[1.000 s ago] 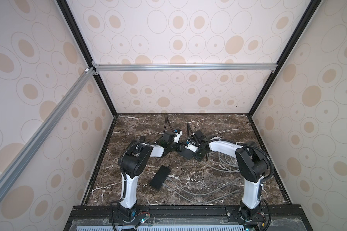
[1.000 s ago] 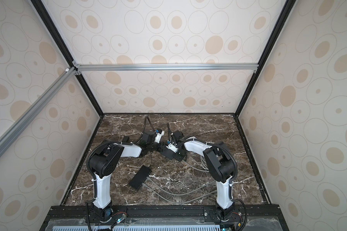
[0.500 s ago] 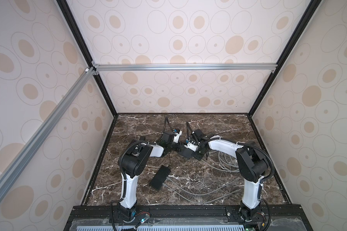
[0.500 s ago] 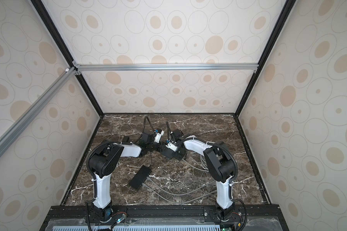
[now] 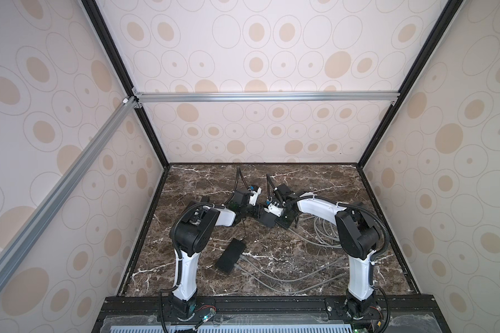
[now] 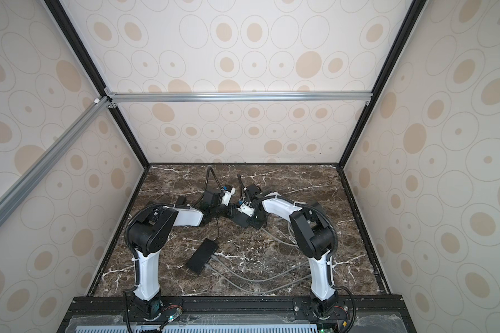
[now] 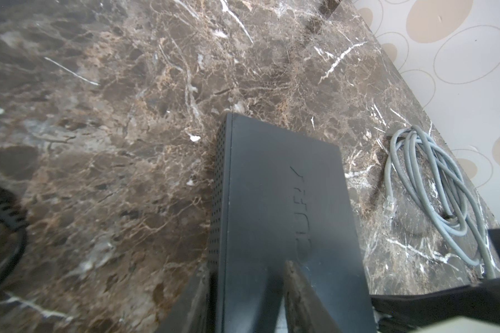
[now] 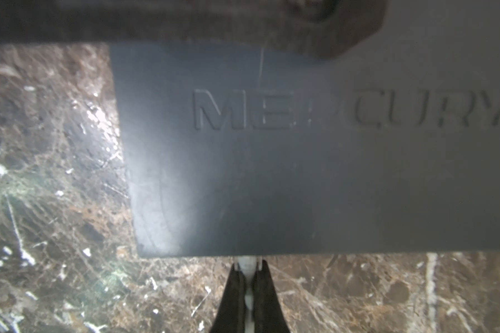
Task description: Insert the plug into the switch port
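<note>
Bare marble table (image 5: 315, 178) at the far side; black box (image 5: 229, 256) and grey cables (image 5: 324, 232) across the near half.

The counter (image 5: 329, 184) looks like polished brown marble, white-veined, with a soft sheen. The switch (image 8: 300, 178) is matt dark-grey plastic, lightly scuffed, its lettering embossed and one side finely perforated. The plug (image 8: 248, 263) is pale, translucent plastic. The coiled cable (image 7: 413, 137) has a smooth grey sheath. The arms (image 5: 185, 276) wear glossy white shells and matt black joints. The cross rail (image 5: 266, 96) is brushed metal, and the walls (image 5: 272, 43) look matt.
</note>
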Controlling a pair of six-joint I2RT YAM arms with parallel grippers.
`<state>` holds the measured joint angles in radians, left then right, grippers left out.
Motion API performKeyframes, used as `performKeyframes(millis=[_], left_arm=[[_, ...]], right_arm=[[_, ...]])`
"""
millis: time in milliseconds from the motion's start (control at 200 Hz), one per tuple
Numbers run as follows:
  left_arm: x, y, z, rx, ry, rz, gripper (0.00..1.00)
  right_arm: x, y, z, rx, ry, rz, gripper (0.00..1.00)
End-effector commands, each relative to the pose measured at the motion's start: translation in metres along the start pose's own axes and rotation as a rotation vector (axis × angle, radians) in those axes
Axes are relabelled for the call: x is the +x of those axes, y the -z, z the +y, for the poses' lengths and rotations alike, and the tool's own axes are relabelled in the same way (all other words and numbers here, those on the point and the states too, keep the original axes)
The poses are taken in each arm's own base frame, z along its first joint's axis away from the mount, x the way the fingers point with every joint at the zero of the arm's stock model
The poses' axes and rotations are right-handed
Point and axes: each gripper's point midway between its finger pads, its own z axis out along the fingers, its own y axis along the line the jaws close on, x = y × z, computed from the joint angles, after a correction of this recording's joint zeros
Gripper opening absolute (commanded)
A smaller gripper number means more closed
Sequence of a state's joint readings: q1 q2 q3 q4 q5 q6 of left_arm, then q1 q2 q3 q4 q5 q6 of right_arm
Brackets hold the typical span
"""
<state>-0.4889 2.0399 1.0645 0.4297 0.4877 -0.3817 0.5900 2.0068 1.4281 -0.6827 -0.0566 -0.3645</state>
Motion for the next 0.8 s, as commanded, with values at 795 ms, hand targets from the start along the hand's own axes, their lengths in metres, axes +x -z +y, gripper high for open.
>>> performKeyframes(millis=[795], left_arm=[[0.033, -0.014, -0.053, 0.189, -0.014, 0.126, 0.36]], right_arm=[[-0.094, 0.022, -0.016, 0.034, 0.033, -0.261, 0.0]])
